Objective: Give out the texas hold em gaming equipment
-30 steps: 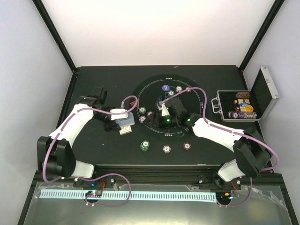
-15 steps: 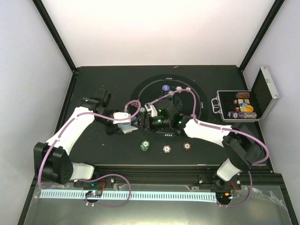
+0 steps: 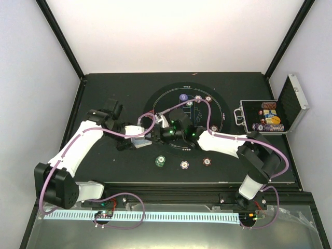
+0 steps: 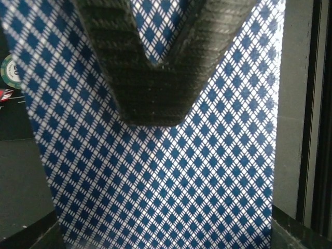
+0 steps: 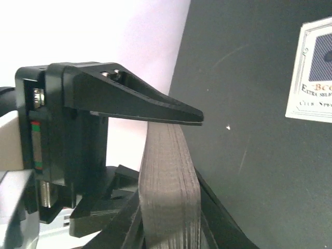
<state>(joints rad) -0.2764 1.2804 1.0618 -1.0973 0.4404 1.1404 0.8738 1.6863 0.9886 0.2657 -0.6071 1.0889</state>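
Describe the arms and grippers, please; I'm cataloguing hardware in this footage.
The left arm and right arm have white shells, black joints and looping purple cables. Green lights glow near the right wrist. The fingers are black, ribbed and tapered.

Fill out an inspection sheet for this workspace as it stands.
Surface: black table carrying a round black mat with white lines.
Job's things: deck of cards, seen edge-on; green chip, white chip and brown-red chip in a row on the table, nearer the arms than the mat; purple button on the mat's far side.
Clutter: open silver case at the right, chips inside.
Grippers: left gripper shut on the deck of cards; right gripper at the deck, grip unclear.
Cables: purple cable along each arm, one arching over the mat.
Surroundings: white walls, black frame posts.
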